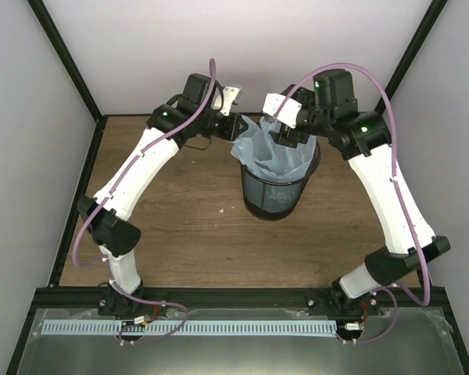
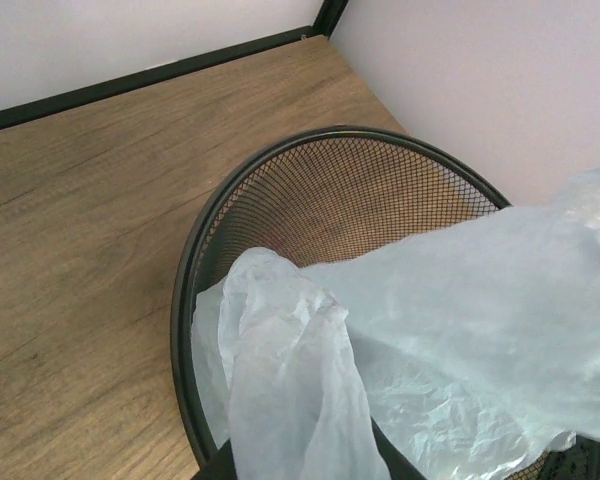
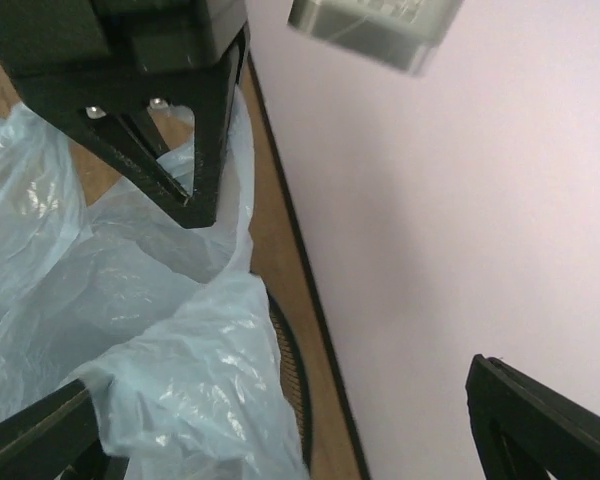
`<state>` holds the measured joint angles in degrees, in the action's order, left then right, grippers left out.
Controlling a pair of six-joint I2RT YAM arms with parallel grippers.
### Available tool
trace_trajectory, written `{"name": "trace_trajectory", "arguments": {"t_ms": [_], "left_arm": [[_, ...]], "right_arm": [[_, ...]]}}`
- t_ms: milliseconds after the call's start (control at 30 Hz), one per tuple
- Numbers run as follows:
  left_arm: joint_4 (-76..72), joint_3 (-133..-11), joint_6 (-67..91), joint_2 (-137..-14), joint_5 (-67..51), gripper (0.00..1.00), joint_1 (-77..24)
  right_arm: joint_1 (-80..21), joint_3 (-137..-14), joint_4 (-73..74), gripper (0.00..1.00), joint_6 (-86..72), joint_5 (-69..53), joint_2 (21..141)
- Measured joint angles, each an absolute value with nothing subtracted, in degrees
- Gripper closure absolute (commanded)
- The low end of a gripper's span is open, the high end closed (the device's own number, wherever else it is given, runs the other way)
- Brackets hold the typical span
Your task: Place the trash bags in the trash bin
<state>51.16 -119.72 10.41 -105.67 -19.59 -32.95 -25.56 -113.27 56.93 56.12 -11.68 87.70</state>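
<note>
The black wire-mesh trash bin (image 1: 275, 194) stands upright at the back middle of the wooden table. The light-blue trash bag (image 1: 270, 152) hangs partly inside it and bulges above its rim. My left gripper (image 1: 236, 129) is at the bin's left rim, shut on a bunched edge of the bag (image 2: 300, 400), which it holds above the rim (image 2: 188, 270). My right gripper (image 1: 288, 134) is over the bin's back right, with jaws wide apart (image 3: 290, 430). The bag (image 3: 180, 390) drapes over its left finger (image 3: 35, 440). The bin's rim (image 3: 292, 385) shows beneath. The bag's lettering is hidden.
The enclosure's back wall (image 1: 250, 55) and black frame posts (image 1: 410, 55) stand close behind the bin. The back wall is near my right gripper. A small pale speck (image 1: 223, 209) lies on the table (image 1: 180, 226) in front of the bin.
</note>
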Motion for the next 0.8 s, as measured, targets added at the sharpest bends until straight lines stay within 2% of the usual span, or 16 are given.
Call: {"name": "trace_trajectory", "arguments": {"t_ms": [300,367,433,533,633,700,733,800], "left_arm": [[50.2,-119.1,10.5,-105.0,-19.7,0.96,-32.9],[50.2,-119.1,10.5,-105.0,-19.7,0.96,-32.9],[50.1,-119.0,10.5,-104.9,-19.7,0.96,-32.9],[49.8,-118.3,10.5,-104.6,-19.7,0.96,-32.9],[49.6,-116.9,10.5,-103.8,-19.6,0.96,-32.9],[49.4,-116.2,10.5,-103.4,-19.3,0.96,-33.0],[49.4,-116.0,10.5,-103.1,-18.9,0.96,-33.0],[49.3,-115.7,10.5,-102.7,-17.8,0.96,-33.0]], "right_arm": [[-26.2,-113.1,55.5,0.08,59.9,-10.9,83.8],[-26.7,-113.1,55.5,0.09,60.5,-10.2,84.3],[-27.0,-113.1,55.4,0.14,60.6,-9.4,85.1],[-27.2,-114.1,56.1,0.32,59.8,-7.8,87.6],[-27.2,-114.8,57.1,0.63,58.0,-6.8,90.6],[-27.2,-114.8,57.9,0.9,57.3,-6.8,91.8],[-26.9,-114.8,58.1,0.98,55.8,-7.1,92.2],[-25.9,-115.7,58.6,0.99,54.2,-8.3,92.7]]}}
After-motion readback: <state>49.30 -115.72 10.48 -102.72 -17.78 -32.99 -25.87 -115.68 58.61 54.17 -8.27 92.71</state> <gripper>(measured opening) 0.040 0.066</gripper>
